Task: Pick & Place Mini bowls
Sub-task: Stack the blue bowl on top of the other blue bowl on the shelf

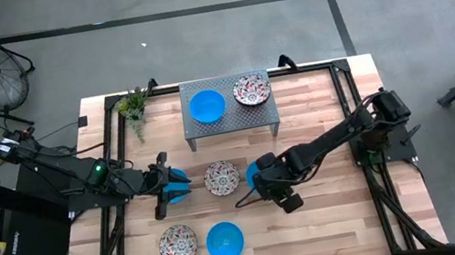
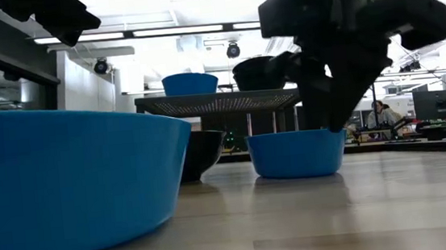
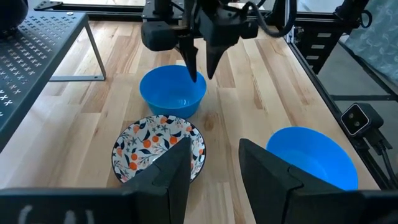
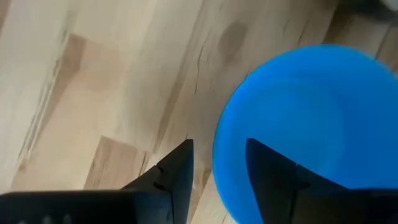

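Observation:
My right gripper (image 1: 257, 176) hangs open, pointing down, over a blue mini bowl (image 2: 297, 152) at mid-table. In the right wrist view the bowl's rim (image 4: 219, 149) runs between the fingertips, one finger over the hollow and one outside. My left gripper (image 3: 214, 146) is open and empty, raised, pointing toward the table's right at a floral mini bowl (image 3: 158, 149) resting on its base. In the high view a blue mini bowl (image 1: 177, 177) shows partly beneath the left gripper (image 1: 182, 185). A floral bowl (image 1: 178, 244) and a blue bowl (image 1: 224, 241) sit near the near edge.
A grey perforated rack (image 1: 273, 112) at the far middle carries a blue bowl (image 1: 206, 106) and a floral bowl (image 1: 251, 89). A small potted plant (image 1: 133, 106) stands at the far left. Black frame rails (image 1: 352, 88) run along the table's sides. A person (image 2: 380, 114) sits far behind.

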Motion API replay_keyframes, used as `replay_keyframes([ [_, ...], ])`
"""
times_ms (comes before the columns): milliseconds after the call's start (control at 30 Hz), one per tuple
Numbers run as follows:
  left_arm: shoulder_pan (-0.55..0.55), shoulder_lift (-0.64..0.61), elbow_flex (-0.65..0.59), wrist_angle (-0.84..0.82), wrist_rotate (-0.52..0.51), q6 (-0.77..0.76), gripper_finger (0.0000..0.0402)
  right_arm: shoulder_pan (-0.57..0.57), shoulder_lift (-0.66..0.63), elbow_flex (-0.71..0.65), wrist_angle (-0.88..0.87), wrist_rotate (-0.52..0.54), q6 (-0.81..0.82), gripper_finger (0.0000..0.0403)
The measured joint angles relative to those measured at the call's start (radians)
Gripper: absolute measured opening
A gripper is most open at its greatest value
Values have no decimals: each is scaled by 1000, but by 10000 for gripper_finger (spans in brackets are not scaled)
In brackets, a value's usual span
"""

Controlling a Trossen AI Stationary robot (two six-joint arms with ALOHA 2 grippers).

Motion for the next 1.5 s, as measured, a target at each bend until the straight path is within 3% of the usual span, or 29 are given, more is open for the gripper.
replay_keyframes([
  [1200, 0, 0, 0, 2, 12, 27, 133, -6, 36, -9, -43, 47, 11, 126],
  [1500, 0, 0, 0, 2, 13, 27, 133, -6, 36, -9, -55, 34, 29, 47],
])
